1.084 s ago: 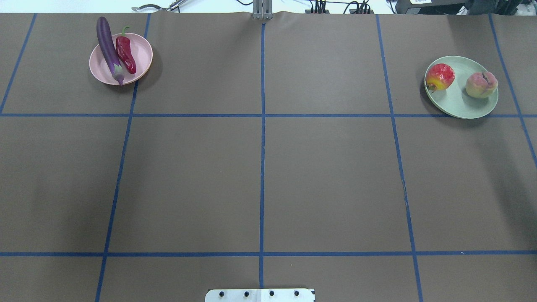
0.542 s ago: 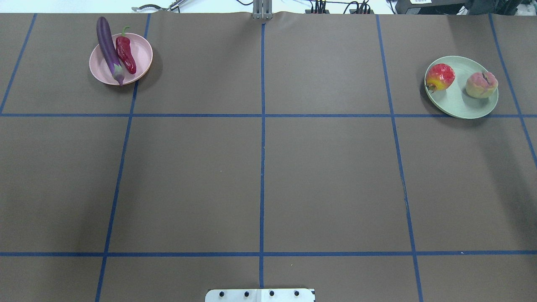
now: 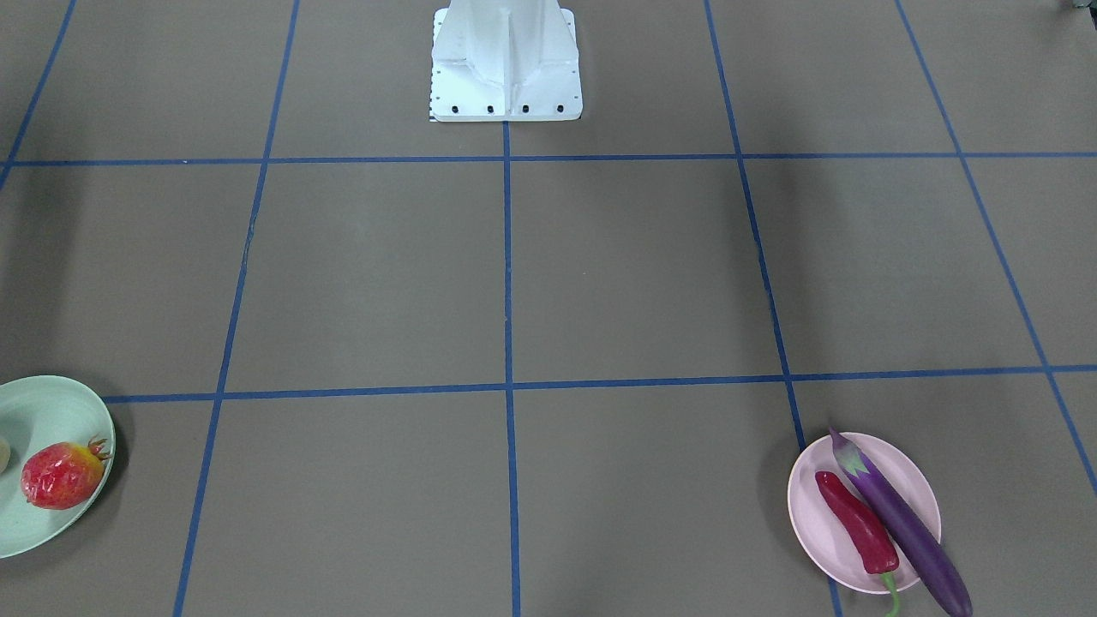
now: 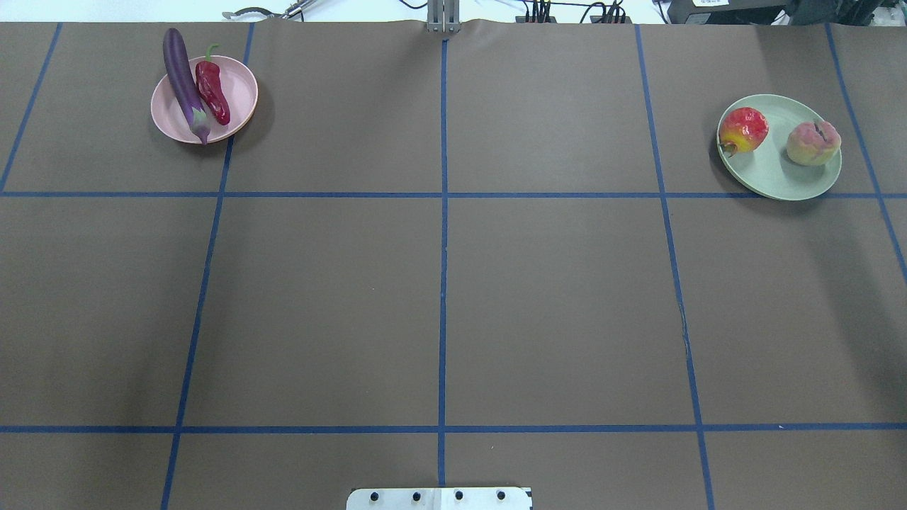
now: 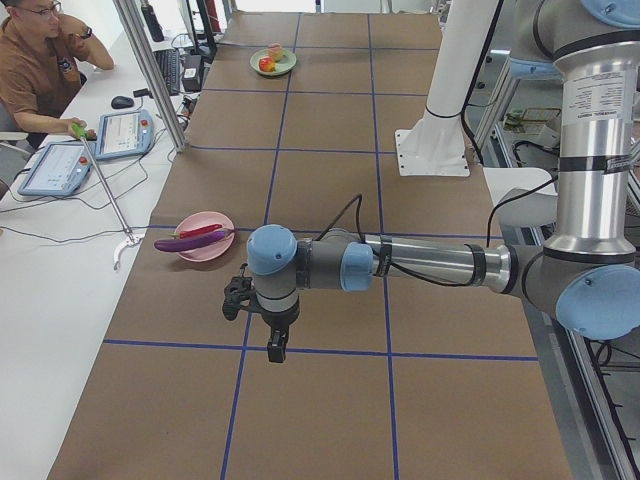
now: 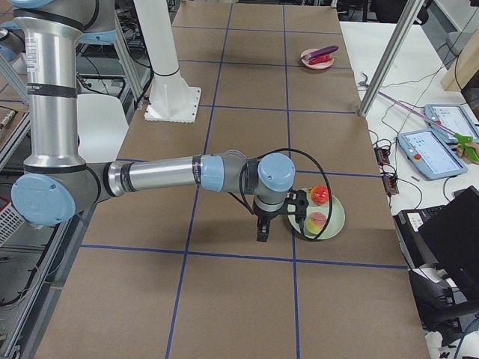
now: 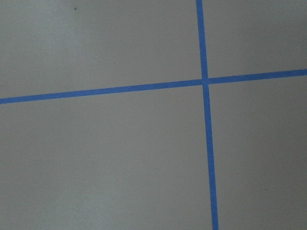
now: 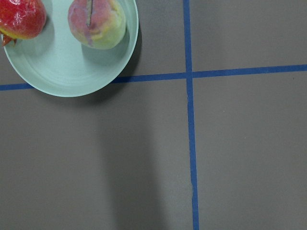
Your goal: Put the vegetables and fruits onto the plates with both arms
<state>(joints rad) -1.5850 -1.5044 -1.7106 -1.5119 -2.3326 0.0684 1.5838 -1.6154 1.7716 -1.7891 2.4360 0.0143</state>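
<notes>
The purple eggplant (image 4: pixel 181 78) and the red chili pepper (image 4: pixel 212 92) lie side by side on the pink plate (image 4: pixel 241 92) at the far left. The pomegranate (image 4: pixel 744 129) and the peach (image 4: pixel 813 143) sit on the mint green plate (image 4: pixel 772 177) at the far right. The left gripper (image 5: pixel 277 350) shows only in the exterior left view, hanging over bare table near the pink plate (image 5: pixel 205 250). The right gripper (image 6: pixel 260 233) shows only in the exterior right view, beside the green plate (image 6: pixel 337 217). I cannot tell whether either is open or shut. The right wrist view shows the green plate (image 8: pixel 62 72) with both fruits.
Brown table cover with a blue tape grid. The white mounting base (image 3: pixel 506 60) stands at the robot's edge. An operator (image 5: pixel 40 50) sits at a side desk with tablets (image 5: pixel 120 135). A metal post (image 5: pixel 150 70) stands at the far table edge.
</notes>
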